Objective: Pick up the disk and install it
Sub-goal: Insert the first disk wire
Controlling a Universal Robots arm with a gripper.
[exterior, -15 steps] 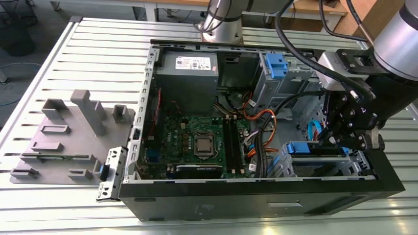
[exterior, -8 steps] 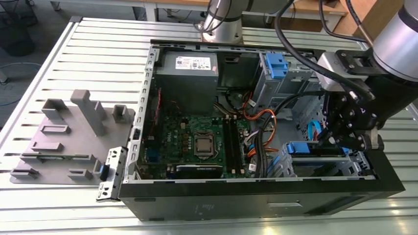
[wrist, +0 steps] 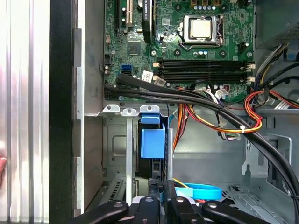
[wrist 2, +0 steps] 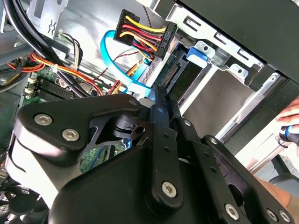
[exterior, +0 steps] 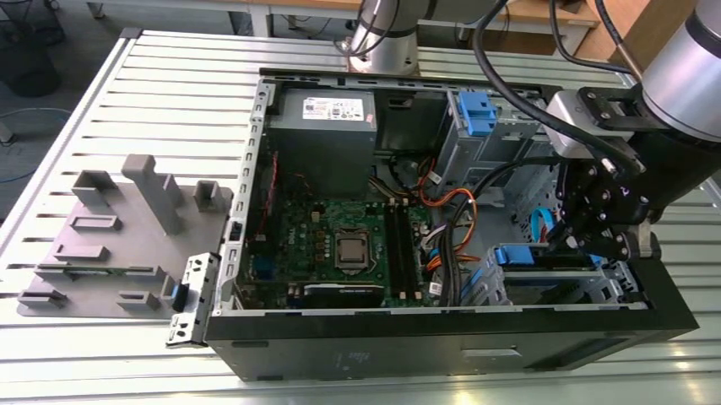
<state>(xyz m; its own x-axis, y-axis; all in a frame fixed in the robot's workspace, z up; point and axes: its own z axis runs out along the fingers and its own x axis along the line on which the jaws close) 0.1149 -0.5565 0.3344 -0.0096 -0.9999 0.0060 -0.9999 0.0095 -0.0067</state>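
The disk [exterior: 524,256] stands on edge in the drive bay in the corner of the open computer case nearest the exterior view's right. Its blue carrier tab [wrist: 153,140] shows in both wrist views, with the dark drive body under it and the connector edge [wrist 2: 170,74] facing the case interior. My gripper [exterior: 592,246] reaches down into the case right beside that bay. Its black fingers [wrist: 156,189] are shut together with nothing between them. The tips [wrist 2: 159,95] sit at the disk's connector edge; I cannot tell whether they touch it.
A black power plug [wrist 2: 145,32] with coloured wires and a blue data cable [wrist 2: 112,56] hang near the disk. A blue latch sits on the edge of the upper bay, beside the grey power supply [exterior: 324,114]. A grey fixture [exterior: 124,228] lies outside the case. A person's hand [wrist 2: 292,116] is nearby.
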